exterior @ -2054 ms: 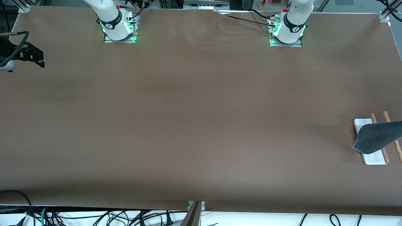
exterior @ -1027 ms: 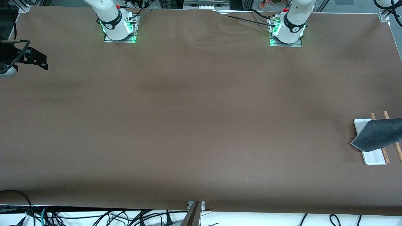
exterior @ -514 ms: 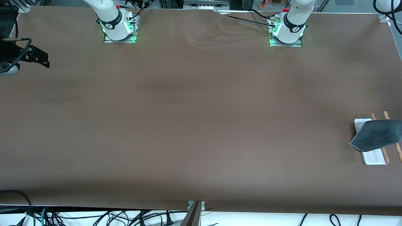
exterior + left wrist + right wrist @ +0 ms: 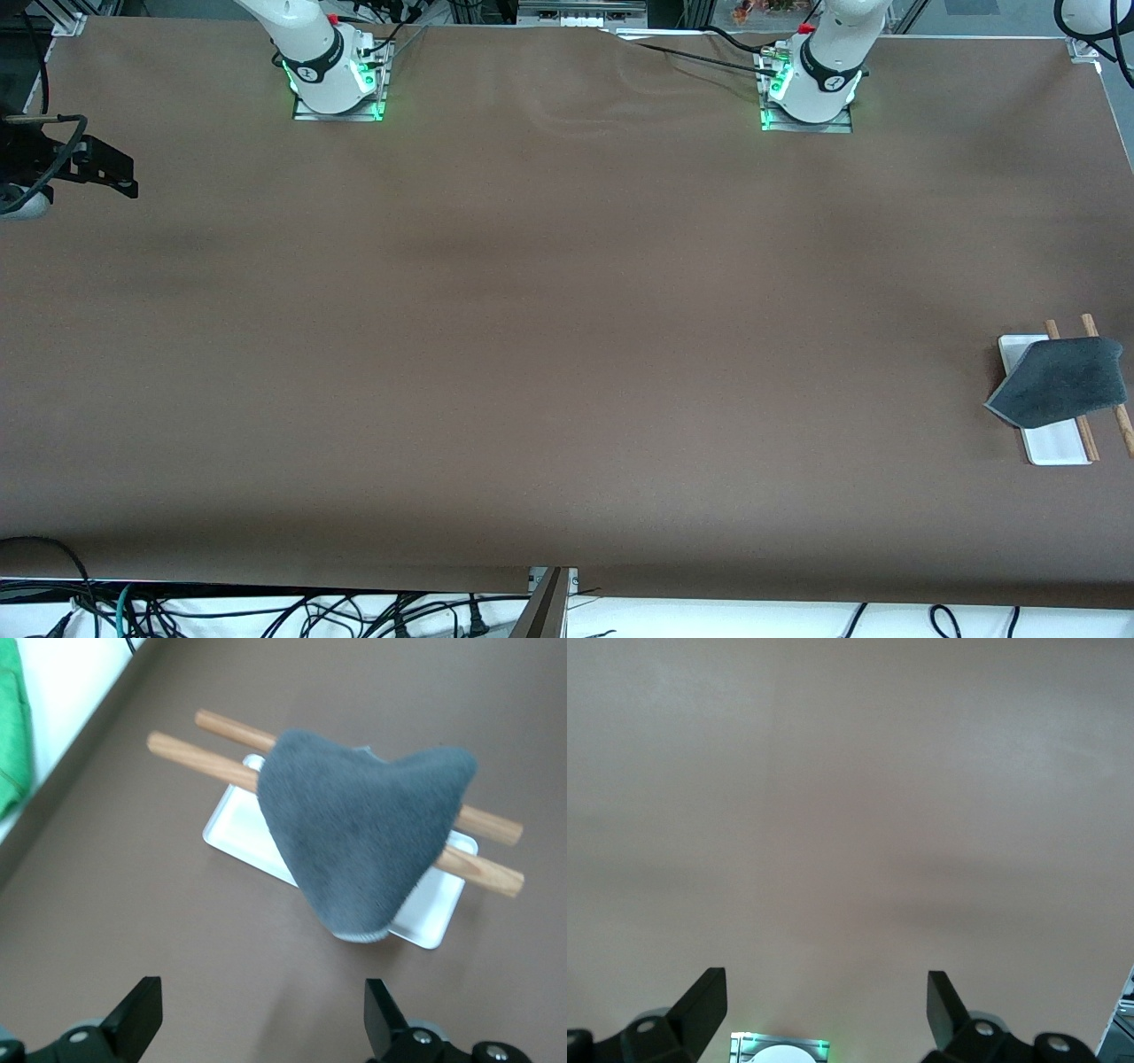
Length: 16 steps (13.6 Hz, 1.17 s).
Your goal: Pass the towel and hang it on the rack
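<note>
Hidden and cut-off parts
The towel (image 4: 1059, 383) covers the rack's (image 4: 1054, 443) middle; the crosspiece is hidden.

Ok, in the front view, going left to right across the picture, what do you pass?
Right gripper at the picture's edge → right arm's base → left arm's base → the towel draped over the rack.

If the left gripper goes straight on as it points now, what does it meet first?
Probably bare table just short of the rack; the open left gripper holds nothing, and depth is unclear.
</note>
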Motion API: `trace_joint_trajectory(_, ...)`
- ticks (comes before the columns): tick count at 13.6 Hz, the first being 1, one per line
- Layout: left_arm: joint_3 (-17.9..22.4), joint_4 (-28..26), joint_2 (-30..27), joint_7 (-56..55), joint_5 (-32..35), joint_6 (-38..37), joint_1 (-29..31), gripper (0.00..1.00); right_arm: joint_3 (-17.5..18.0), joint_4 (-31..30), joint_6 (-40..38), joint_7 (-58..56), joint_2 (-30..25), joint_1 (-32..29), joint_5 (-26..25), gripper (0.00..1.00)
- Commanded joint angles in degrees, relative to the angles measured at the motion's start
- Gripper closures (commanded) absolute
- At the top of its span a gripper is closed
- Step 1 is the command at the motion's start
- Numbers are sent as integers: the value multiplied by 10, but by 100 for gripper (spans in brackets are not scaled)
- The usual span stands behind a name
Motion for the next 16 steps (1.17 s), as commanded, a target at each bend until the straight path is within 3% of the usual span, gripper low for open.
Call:
trace_joint_trajectory(1,1,3,-23,-30,-2,-10,-14,0,2,18,-8,-1,10,0,9,0)
trace_joint_trajectory(9,5,40,-91,-171,111,-10,-152,0,3,19,-6,-3,13,0,9,0)
trace_joint_trajectory(13,10,38,-115,-256,146,-57,-216,0,3,19,-6,-3,13,0,10,0)
trace_joint_trajectory(15,10,2,-159,-319,185,-60,-251,0,3,19,-6,-3,13,0,10,0)
trace_joint_trajectory(16,10,-46,-201,-366,200,-58,-265,0,3,19,-7,-3,13,0,10,0)
